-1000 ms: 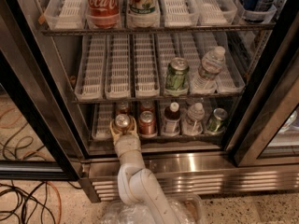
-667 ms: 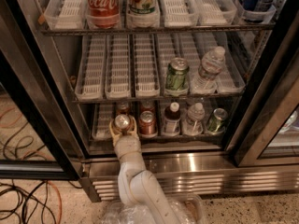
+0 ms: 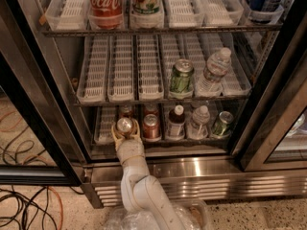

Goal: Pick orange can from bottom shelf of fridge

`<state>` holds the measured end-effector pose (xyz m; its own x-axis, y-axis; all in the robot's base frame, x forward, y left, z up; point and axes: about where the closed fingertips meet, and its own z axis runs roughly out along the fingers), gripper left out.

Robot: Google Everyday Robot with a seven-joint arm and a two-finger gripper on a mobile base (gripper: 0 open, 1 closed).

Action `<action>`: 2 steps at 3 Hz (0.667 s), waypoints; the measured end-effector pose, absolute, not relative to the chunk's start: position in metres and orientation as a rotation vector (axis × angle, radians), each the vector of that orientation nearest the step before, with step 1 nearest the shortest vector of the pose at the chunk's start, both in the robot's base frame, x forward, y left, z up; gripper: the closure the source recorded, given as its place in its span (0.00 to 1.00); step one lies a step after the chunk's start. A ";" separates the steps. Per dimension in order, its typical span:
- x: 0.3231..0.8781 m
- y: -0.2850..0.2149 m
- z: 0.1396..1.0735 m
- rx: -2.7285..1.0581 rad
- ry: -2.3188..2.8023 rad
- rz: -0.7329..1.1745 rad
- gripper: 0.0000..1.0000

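The fridge (image 3: 192, 169) stands open in front of me, and the arm reaches up from the floor into its lowest level. The gripper (image 3: 126, 130) is at the front edge of the bottom shelf (image 3: 106, 124), towards its left side. Its two pale fingers (image 3: 115, 134) curve round either side of the orange can (image 3: 124, 124), pinching it between them. All I really see of the can is its shiny silver top; the fingers and wrist hide most of its body.

Just beside it to the right is a redder can (image 3: 151, 126). Further along the same shelf are a brown bottle (image 3: 176, 123), a small water bottle (image 3: 197, 124) and a green can (image 3: 222, 123). None of these looks knocked over or touched.

As I judge it, the reach and the grasp are done and the right can has been chosen. What remains is the lift and the withdrawal. The can sits at the shelf's front lip and has not come out past the door frame. I cannot tell whether its base is on the rack or already raised a little.

Drawing it out calls for care, because the redder can is so close on the right, and the shelf above leaves little room overhead.
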<state>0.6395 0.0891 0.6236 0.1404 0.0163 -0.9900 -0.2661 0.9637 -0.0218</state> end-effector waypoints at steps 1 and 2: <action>0.635 0.088 0.627 -0.234 1.417 0.189 1.00; 0.620 0.090 0.655 -0.271 1.404 0.211 1.00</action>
